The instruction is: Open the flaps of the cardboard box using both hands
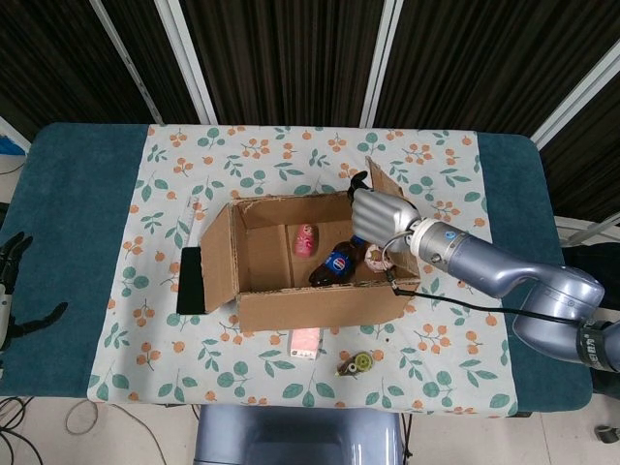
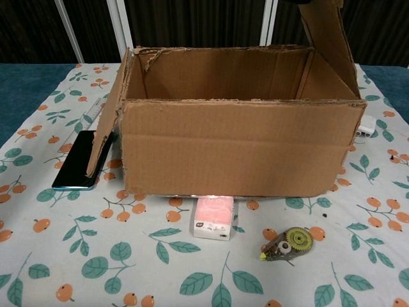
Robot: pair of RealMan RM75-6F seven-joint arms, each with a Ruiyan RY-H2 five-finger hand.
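The cardboard box (image 1: 310, 308) stands mid-table with its top uncovered. Its left flap (image 1: 215, 258) hangs down outside the left wall. The right flap (image 1: 384, 181) stands up, tilted slightly inward. My right hand (image 1: 383, 219) lies against that flap's inner face, dark fingertips hooked over its far edge. My left hand (image 1: 10, 276) hangs off the table's left edge, fingers spread, holding nothing. In the chest view the box (image 2: 236, 147) fills the middle, the right flap (image 2: 326, 35) rises at the top right and the left flap (image 2: 105, 131) leans down; neither hand shows clearly there.
Inside the box lie a pink item (image 1: 305, 239) and a dark bottle with a blue label (image 1: 336, 262). A black phone (image 2: 77, 160) lies left of the box, partly under the flap. A pink tissue pack (image 2: 214, 217) and a correction-tape roller (image 2: 287, 243) lie in front.
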